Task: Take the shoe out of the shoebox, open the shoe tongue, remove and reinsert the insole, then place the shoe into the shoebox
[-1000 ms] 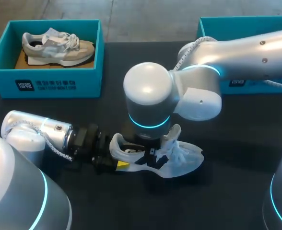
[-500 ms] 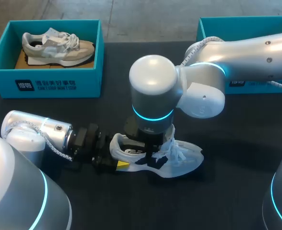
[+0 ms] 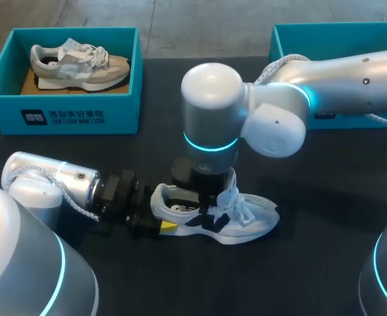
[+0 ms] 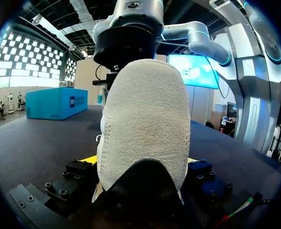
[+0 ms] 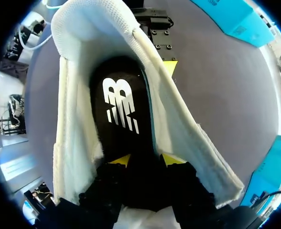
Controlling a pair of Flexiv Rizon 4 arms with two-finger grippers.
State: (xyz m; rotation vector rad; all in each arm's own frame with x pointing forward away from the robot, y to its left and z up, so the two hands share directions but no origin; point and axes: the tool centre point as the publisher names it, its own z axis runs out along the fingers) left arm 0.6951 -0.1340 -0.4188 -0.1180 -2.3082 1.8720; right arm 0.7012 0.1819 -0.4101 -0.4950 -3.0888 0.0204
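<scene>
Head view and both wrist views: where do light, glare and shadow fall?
Head view: light glints on the right arm's rounded joint; the table looks dark. Left wrist view: the shoe is evenly lit at its heel. Right wrist view: the insole lies shadowed inside.

Dark table (image 3: 147, 155): 2 shoeboxes (image 3: 62, 115) (image 3: 332, 29), 2 shoes (image 3: 249, 224)

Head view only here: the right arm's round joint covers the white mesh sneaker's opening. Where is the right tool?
Observer: The right tool is down inside the white mesh sneaker, over its black insole.
Operator: Is that insole in or out?
Observer: In. It lies inside the sneaker with its white logo showing.
Operator: How does the left tool hold the sneaker?
Observer: The left tool clamps the heel from both sides, and the heel stands upright.
</scene>
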